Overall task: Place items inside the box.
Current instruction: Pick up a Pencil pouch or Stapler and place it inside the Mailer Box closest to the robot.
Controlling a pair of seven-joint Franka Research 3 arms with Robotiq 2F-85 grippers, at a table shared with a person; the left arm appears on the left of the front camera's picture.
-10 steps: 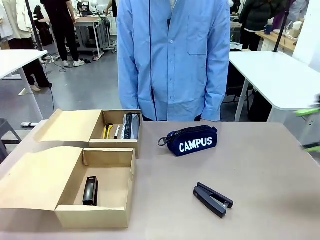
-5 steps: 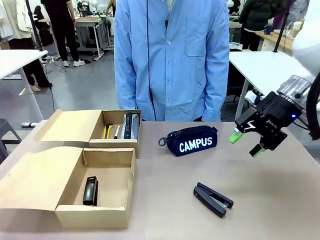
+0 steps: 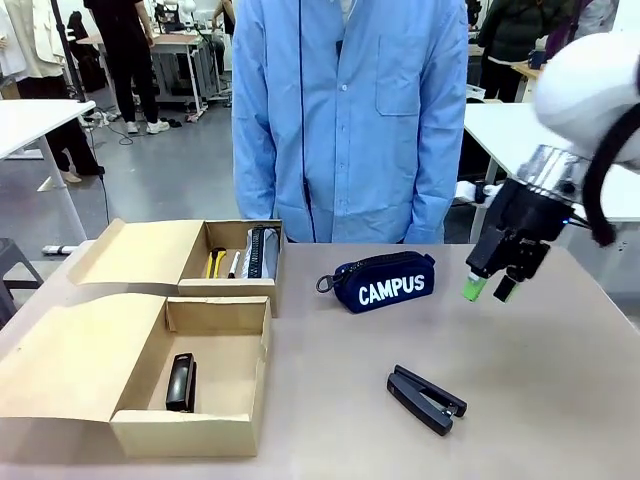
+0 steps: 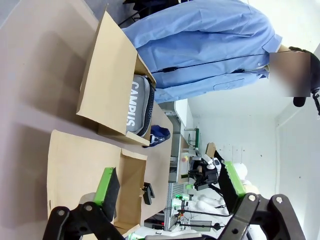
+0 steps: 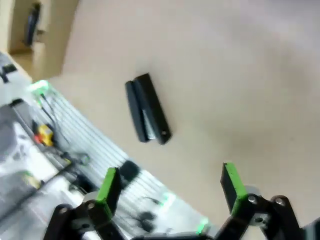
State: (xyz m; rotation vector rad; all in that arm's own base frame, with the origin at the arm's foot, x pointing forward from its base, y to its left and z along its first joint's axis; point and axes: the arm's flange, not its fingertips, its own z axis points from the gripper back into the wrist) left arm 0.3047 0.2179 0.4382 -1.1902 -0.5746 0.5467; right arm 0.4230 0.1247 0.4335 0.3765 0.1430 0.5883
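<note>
A navy "CAMPUS" pouch (image 3: 383,282) lies mid-table in front of the person. Nearer me, a black stapler (image 3: 427,398) rests on the bare table. The near cardboard box (image 3: 185,432) holds another black stapler (image 3: 181,382). The far box (image 3: 226,289) holds a yellow knife (image 3: 215,262), a marker (image 3: 234,264) and a grey pencil case (image 3: 262,252). My right gripper (image 3: 488,289) hangs open and empty, right of the pouch and above the table. Its wrist view shows the table stapler (image 5: 147,115) beyond the gripper (image 5: 170,184). My left gripper (image 4: 170,182) is open and empty, facing both boxes and the grey case (image 4: 140,105).
A person in a blue shirt (image 3: 345,120) stands at the far edge, hands out of sight. Both boxes have their lids folded out to the left. Bare tabletop (image 3: 540,380) lies right of the stapler. White tables stand behind on both sides.
My right arm has swung in from the right edge. Its gripper moved slightly left and turned to point down beside the pouch, still open. The items lie as before.
</note>
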